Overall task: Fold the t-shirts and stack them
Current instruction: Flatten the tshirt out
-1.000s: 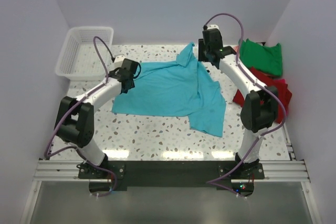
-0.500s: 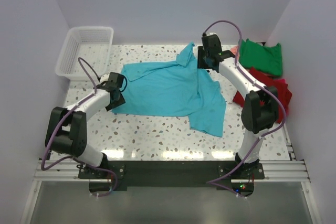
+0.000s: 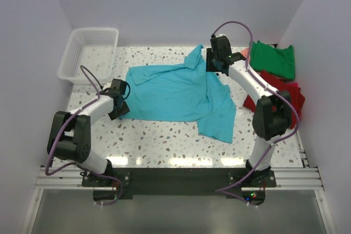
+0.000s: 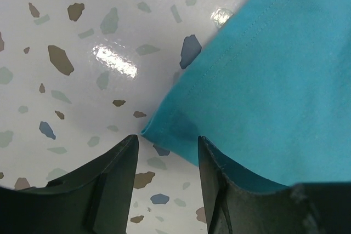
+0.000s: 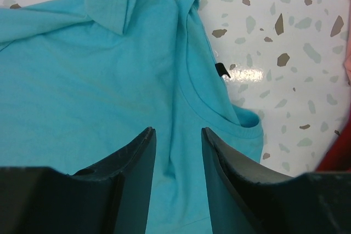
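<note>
While one turquoise t-shirt (image 3: 175,89) lies spread, three others (image 3: 272,58) seem piled.

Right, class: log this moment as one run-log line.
turquoise t-shirt: spread, unfolded | left jaws: open at its corner | right jaws: open near its collar | green t-shirt, red t-shirt: far right

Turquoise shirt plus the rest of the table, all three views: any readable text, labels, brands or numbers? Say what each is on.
No readable text in any view.
Dark tag at the neckline of the turquoise shirt: too small to read.
Green shirt, red shirt, basket: no print seen.
</note>
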